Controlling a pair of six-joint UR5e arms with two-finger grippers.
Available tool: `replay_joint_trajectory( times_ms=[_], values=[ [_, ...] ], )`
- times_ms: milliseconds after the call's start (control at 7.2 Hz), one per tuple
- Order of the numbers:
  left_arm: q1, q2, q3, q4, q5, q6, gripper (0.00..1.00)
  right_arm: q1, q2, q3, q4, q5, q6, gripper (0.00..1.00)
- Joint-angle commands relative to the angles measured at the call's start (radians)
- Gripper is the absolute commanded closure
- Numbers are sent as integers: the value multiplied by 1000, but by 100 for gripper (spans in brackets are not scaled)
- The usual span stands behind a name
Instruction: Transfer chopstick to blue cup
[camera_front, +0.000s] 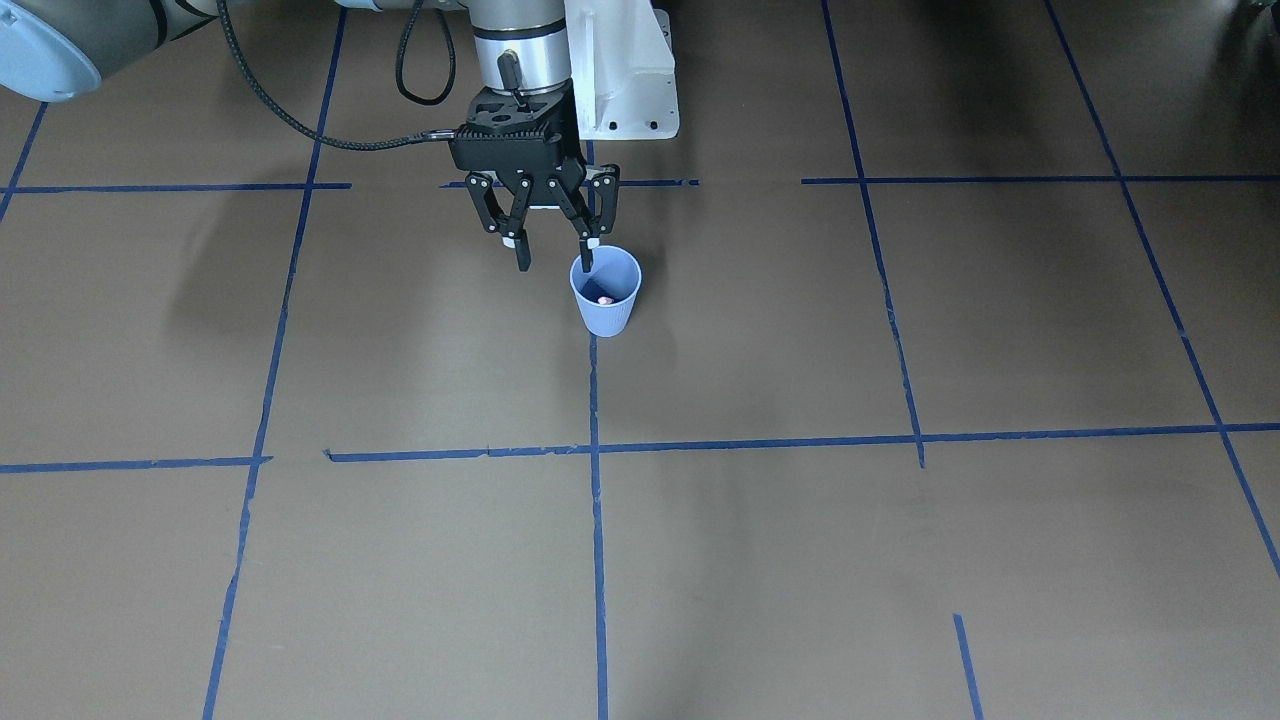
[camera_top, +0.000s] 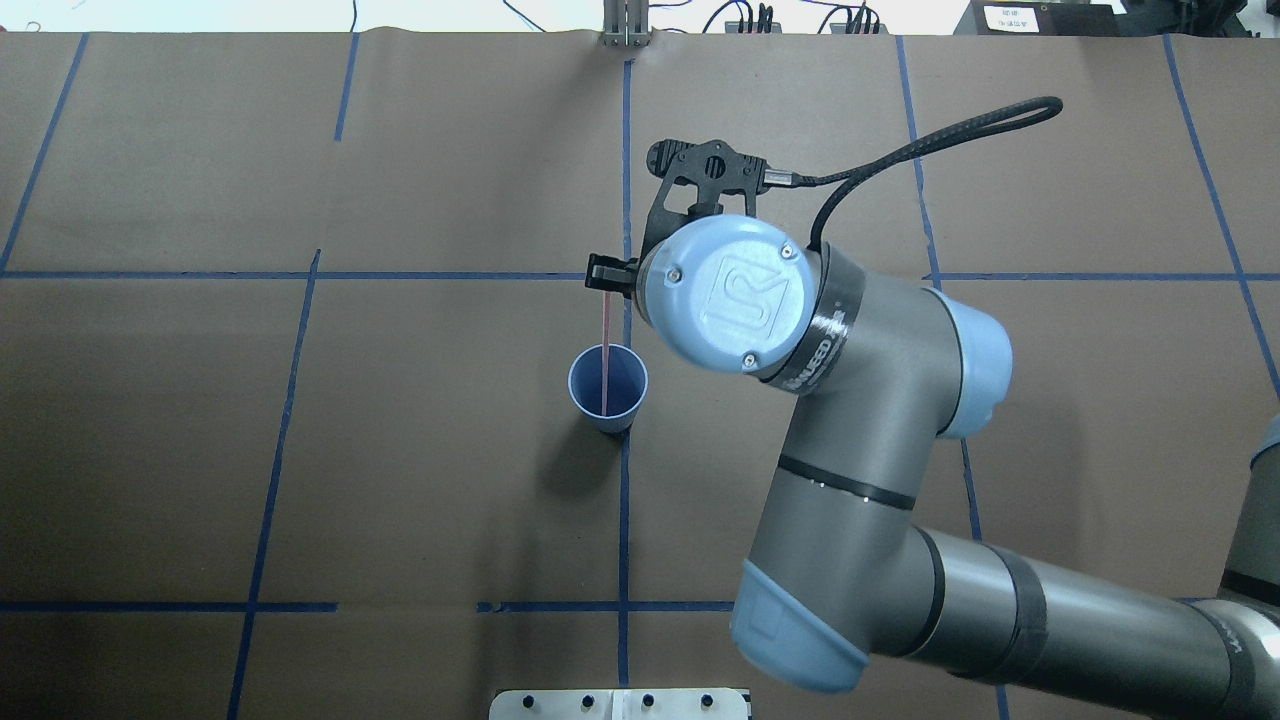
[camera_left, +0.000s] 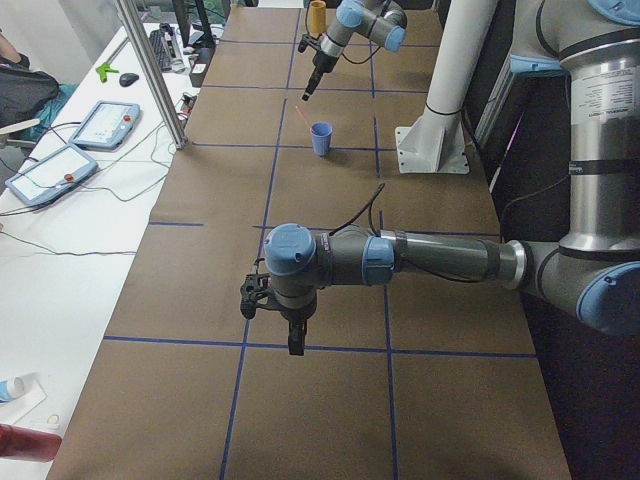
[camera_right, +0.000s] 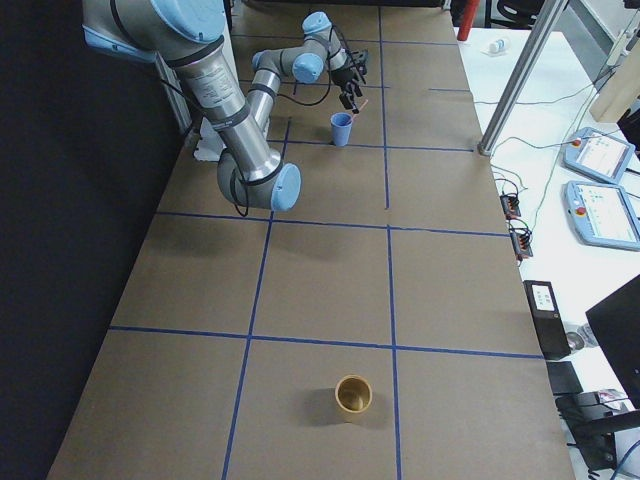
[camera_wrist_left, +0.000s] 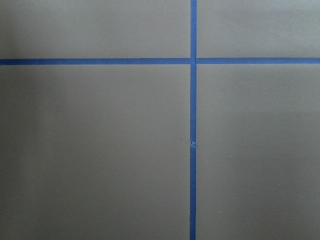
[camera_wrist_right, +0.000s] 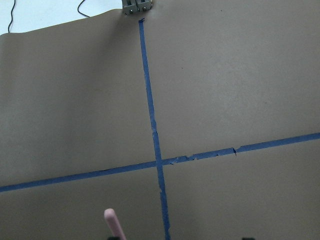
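The blue cup (camera_front: 605, 318) stands upright on the brown table, on a blue tape line; it also shows in the overhead view (camera_top: 626, 388). One pale pink chopstick (camera_top: 606, 350) stands in it and leans out over the rim towards the far side. Its top end shows in the right wrist view (camera_wrist_right: 114, 223). My right gripper (camera_front: 554, 264) hangs above the cup with its jaws spread open, and its fingertips are well above the cup's rim. My left gripper (camera_left: 293, 340) hovers high over bare table, far from the cup. Its jaws are open.
A brown cup (camera_right: 352, 397) stands alone near the table's right end. The white arm mount (camera_front: 625, 80) sits behind the blue cup. Blue tape lines (camera_wrist_left: 193, 150) cross the table. Tablets and cables lie on the side table (camera_right: 600, 190).
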Motion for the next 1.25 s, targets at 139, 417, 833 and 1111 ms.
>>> replay_joint_trajectory(
  times_ms=[139, 417, 833, 1111],
  values=[
    [36, 0, 8, -2, 8, 14, 0, 237, -24, -3, -189, 355, -302, 0],
    [100, -2, 37, -2, 12, 12, 0, 418, -125, -47, -217, 564, -630, 0],
    [103, -26, 44, -73, 5, 8, 0, 625, -304, -107, -205, 730, -1060, 0],
    [103, -17, 114, -95, 0, 9, 0, 751, -492, -96, -163, 759, -1311, 0]
  ],
)
